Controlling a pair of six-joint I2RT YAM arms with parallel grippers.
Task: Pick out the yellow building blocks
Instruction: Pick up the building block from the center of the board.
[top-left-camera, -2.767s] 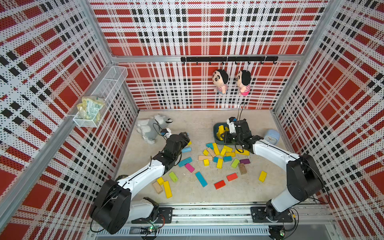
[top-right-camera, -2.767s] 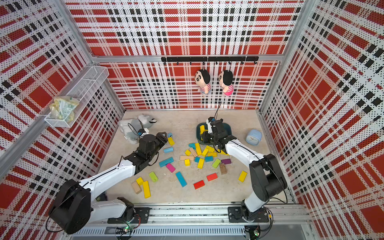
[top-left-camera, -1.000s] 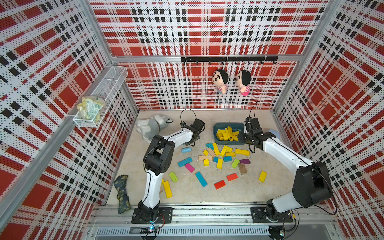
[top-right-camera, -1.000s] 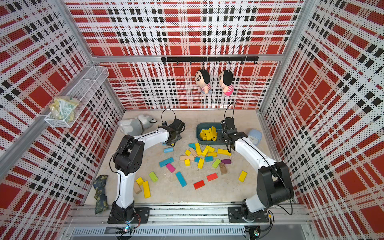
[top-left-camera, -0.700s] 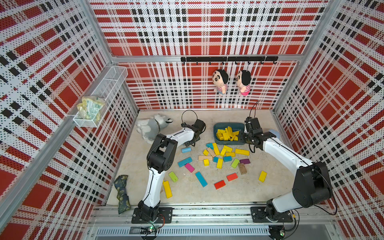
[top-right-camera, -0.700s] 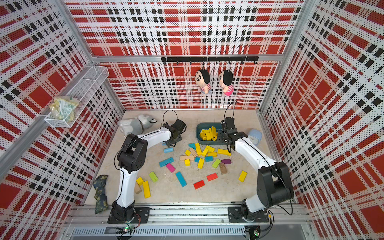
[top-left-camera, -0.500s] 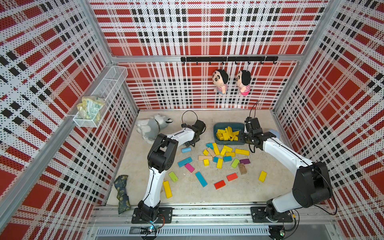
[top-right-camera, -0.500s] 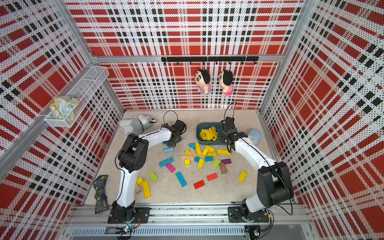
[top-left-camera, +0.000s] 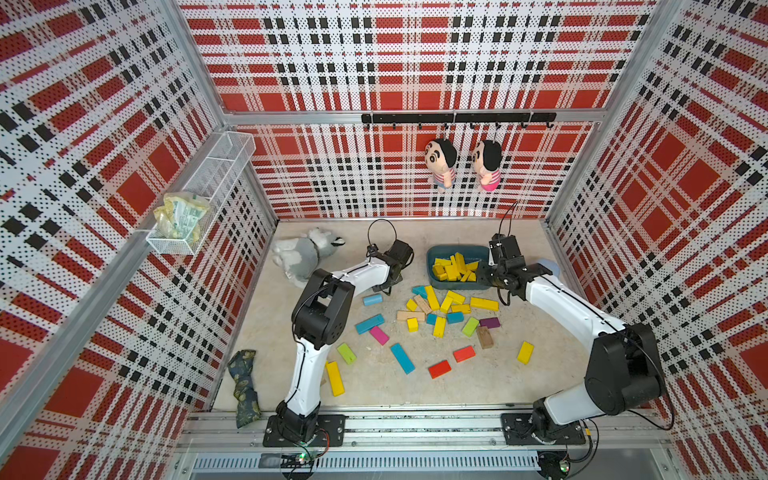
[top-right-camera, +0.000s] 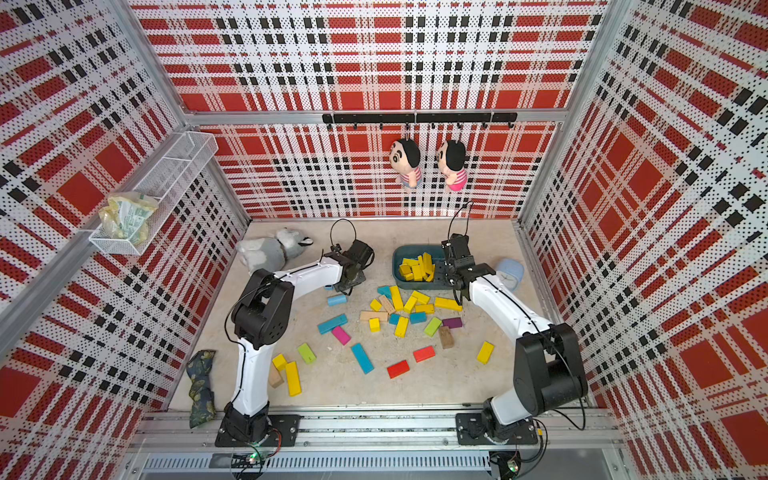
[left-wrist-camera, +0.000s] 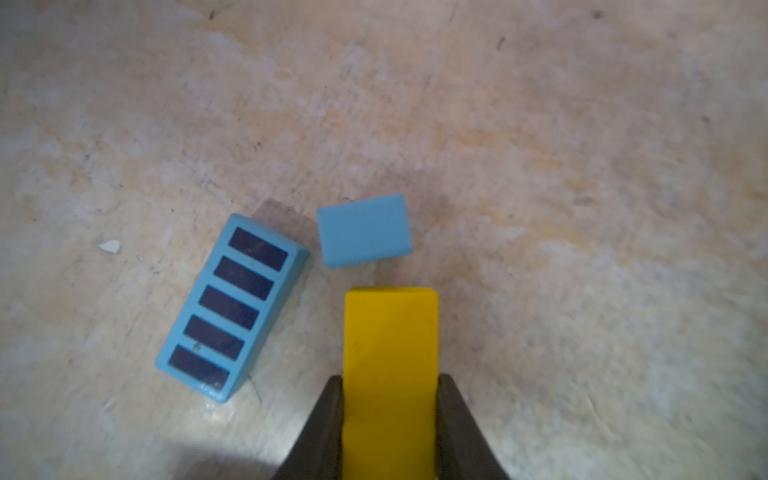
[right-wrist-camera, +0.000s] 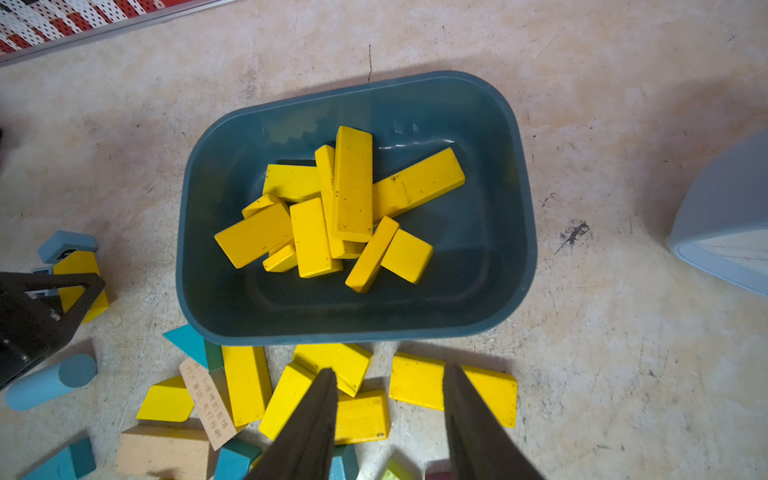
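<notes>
Yellow block (left-wrist-camera: 390, 332) jutting from the clamped left end effector (left-wrist-camera: 390, 378) could twist loose short of the tub (right-wrist-camera: 415, 328); the right end effector (right-wrist-camera: 387, 368) gaped empty.

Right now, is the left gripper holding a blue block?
No, the left gripper is shut on a yellow block; the plain blue block lies free just beyond it.

The bright yellow wooden bar (left-wrist-camera: 390, 332) runs off the left wrist view's edge between the left gripper's (left-wrist-camera: 390, 377) dark fingers (left-wrist-camera: 324, 428), its gripped end unseen; both top views hide it under that gripper. The right wrist view's edge cuts the pale blue-grey rounded object (right-wrist-camera: 727, 220) and the right gripper's (right-wrist-camera: 387, 368) fingers.
</notes>
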